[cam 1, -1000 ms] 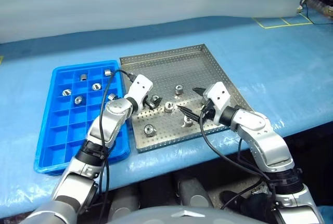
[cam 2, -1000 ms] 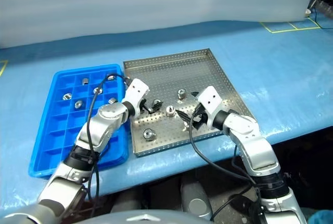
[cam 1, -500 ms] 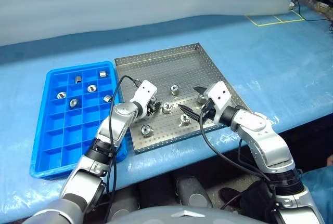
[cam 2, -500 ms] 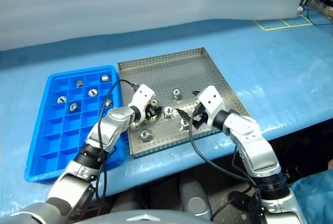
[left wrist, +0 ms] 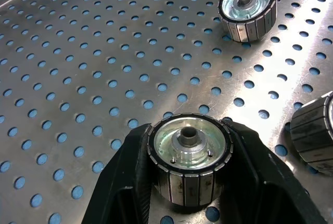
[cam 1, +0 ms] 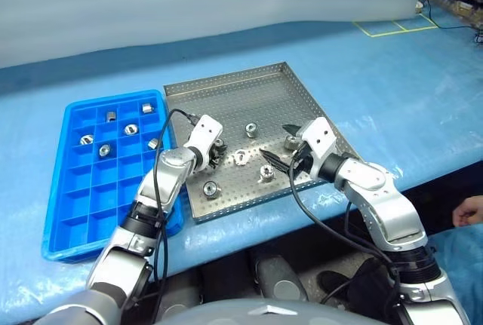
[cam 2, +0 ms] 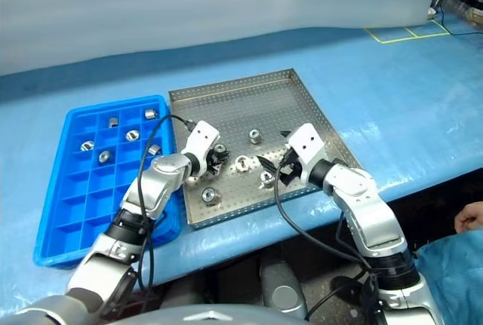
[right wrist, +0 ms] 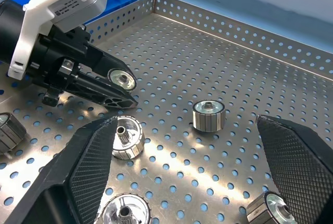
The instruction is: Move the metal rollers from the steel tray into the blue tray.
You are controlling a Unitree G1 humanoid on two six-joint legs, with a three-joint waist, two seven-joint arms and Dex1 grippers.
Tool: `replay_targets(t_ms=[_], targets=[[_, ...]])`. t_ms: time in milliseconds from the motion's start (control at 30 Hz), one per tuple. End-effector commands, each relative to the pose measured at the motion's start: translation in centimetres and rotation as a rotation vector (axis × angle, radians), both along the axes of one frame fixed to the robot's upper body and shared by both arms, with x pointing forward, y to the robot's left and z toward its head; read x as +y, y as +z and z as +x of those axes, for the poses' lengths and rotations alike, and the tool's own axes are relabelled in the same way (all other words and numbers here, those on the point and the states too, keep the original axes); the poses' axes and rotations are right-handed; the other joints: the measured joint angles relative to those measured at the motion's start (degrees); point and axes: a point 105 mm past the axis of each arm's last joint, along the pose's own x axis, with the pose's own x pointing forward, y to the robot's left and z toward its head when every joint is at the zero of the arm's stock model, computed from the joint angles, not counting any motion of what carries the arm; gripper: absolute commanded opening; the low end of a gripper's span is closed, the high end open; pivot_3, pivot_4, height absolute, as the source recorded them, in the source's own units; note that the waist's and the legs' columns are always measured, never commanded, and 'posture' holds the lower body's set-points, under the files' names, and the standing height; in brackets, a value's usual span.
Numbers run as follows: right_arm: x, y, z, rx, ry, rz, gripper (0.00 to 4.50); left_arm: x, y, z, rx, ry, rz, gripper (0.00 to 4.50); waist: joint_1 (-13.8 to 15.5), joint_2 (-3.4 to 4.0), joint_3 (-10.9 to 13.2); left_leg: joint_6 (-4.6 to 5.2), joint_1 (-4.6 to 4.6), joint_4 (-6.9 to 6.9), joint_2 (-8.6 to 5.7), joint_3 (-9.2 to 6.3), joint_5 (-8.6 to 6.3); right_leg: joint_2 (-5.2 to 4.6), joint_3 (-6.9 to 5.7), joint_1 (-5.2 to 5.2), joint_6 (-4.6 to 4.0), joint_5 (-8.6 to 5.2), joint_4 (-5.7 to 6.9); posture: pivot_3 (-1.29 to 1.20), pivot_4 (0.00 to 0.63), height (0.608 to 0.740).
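Left tool (left wrist: 190, 182) low over the steel tray (cam 1: 226, 95), left of frame centre in the head views, forearm reaching up from lower left, wrist angled down and toward the right. Black fingers (left wrist: 130, 177) clenched on either side of one roller (left wrist: 190, 156), gripping it; roller upright, hub facing up, sitting on the perforated floor or just off it, cannot tell which.

Right tool (cam 1: 279, 144) right of centre over the same tray, forearm coming in from lower right, elbow bent, pointing toward the left and only slightly downward. Fingers (right wrist: 88, 156) spread wide, released, nothing between them, clear of the tray floor.

Loose metal rollers on the steel tray in the left eye view: one upper centre (cam 1: 250, 130), one at centre (cam 1: 240, 157) just right of the left tool, one below the right tool's tips (cam 1: 266, 173), one beside the right tool's upper finger (cam 1: 291, 142), one lower left near the front rim (cam 1: 210, 188).

Blue tray (cam 1: 68, 212) at left of frame, touching or just beside the steel tray's left rim. Six rollers in its upper compartments, among them (cam 1: 147, 108) and (cam 1: 86, 140); lower compartments bare.

Both trays on the blue-covered desk (cam 1: 392, 91). A person's hand (cam 1: 468, 210) at the lower right edge of frame
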Motion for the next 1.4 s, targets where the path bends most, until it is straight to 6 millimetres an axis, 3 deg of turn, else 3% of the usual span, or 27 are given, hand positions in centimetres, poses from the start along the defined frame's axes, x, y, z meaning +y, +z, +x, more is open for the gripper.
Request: replay_targets(t_ms=[33, 200, 367, 467, 567, 767, 867, 1100, 1267, 1400], targets=[[-0.2, 1.0, 0.1, -0.037, -0.005, 0.008, 4.5, 0.2, 1.7, 0.2, -0.06, 0.012, -0.03, 1.69, -0.17, 0.0, 0.0, 0.0, 0.0, 0.0, 0.0, 0.0, 0.0, 0.0, 0.0, 0.0, 0.0, 0.0, 0.0, -0.26, 0.15, 0.74], [0.0, 0.9, 0.2, -0.033, 0.005, -0.005, 4.5, 0.3, 3.7, -0.1, -0.106, 0.004, -0.084, 1.69, -0.24, -0.01, 0.01, 0.0, -0.03, 0.0, 0.0, 0.0, 0.0, 0.0, 0.02, -0.03, 0.01, 0.01, 0.0, -0.23, 0.15, 0.74], [0.6, 1.0, 0.1, -0.031, 0.038, 0.001, 4.5, 1.2, 8.2, -1.8, -0.215, -0.026, -0.255, 1.69, -0.19, -0.01, 0.01, 0.01, -0.03, -0.01, 0.01, -0.01, -0.01, 0.0, 0.03, -0.04, 0.04, 0.02, 0.01, -0.2, 0.15, 0.74], [1.1, 0.8, 0.0, -0.021, 0.062, 0.004, 4.5, 2.4, 10.6, -3.8, -0.292, -0.062, -0.278, 1.69, -0.12, 0.0, 0.01, 0.0, -0.02, -0.03, 0.04, 0.0, -0.01, 0.01, 0.03, -0.06, 0.04, 0.02, 0.01, -0.17, 0.15, 0.74], [2.0, 0.8, -0.4, -0.006, 0.117, 0.027, 4.5, 5.1, 11.5, -5.3, -0.329, 0.004, -0.263, 1.69, 0.13, -0.01, 0.01, 0.0, 0.0, -0.03, 0.06, 0.01, -0.01, 0.02, 0.05, -0.05, 0.01, 0.0, 0.01, -0.14, 0.15, 0.74], [3.4, 0.5, -0.5, 0.015, 0.174, 0.047, 4.5, 14.5, 10.7, -7.5, -0.352, 0.452, 0.048, 1.69, 1.28, -0.12, 0.09, 0.01, 0.09, -0.04, 0.08, 0.0, -0.01, 0.06, 0.04, -0.03, -0.32, -0.19, 0.03, -0.07, 0.15, 0.74], [3.9, 0.5, -0.3, 0.018, 0.188, 0.05, 4.5, 17.4, 9.9, -9.2, -0.322, 0.618, 0.122, 1.69, 2.88, -0.32, 0.15, 0.0, 0.07, -0.03, 0.09, -0.01, -0.01, 0.05, 0.01, -0.04, -0.32, -0.19, 0.03, -0.04, 0.15, 0.74], [4.7, 0.7, -0.2, 0.015, 0.231, 0.049, 4.5, 18.7, 6.9, -11.2, -0.212, 0.703, 0.202, 1.69, 7.29, -0.44, 0.19, 0.05, 0.0, -0.03, 0.08, 0.0, -0.04, -0.08, -0.05, -0.06, -0.37, -0.21, -0.03, 0.0, 0.15, 0.74], [4.4, 0.3, -0.2, 0.03, 0.219, 0.05, 4.5, 19.5, 5.4, -11.0, -0.173, 0.75, 0.202, 1.69, 8.82, -0.44, 0.19, 0.05, 0.01, -0.03, 0.08, 0.05, -0.04, -0.1, -0.12, -0.04, -0.4, -0.23, -0.03, 0.01, 0.15, 0.74], [4.3, 0.1, -0.3, 0.036, 0.216, 0.046, 4.5, 19.2, 5.4, -10.1, -0.184, 0.75, 0.159, 1.69, 9.31, -0.44, 0.19, 0.05, 0.03, -0.03, 0.11, 0.06, -0.04, -0.08, -0.16, -0.04, -0.43, -0.25, -0.02, 0.01, 0.15, 0.74]])
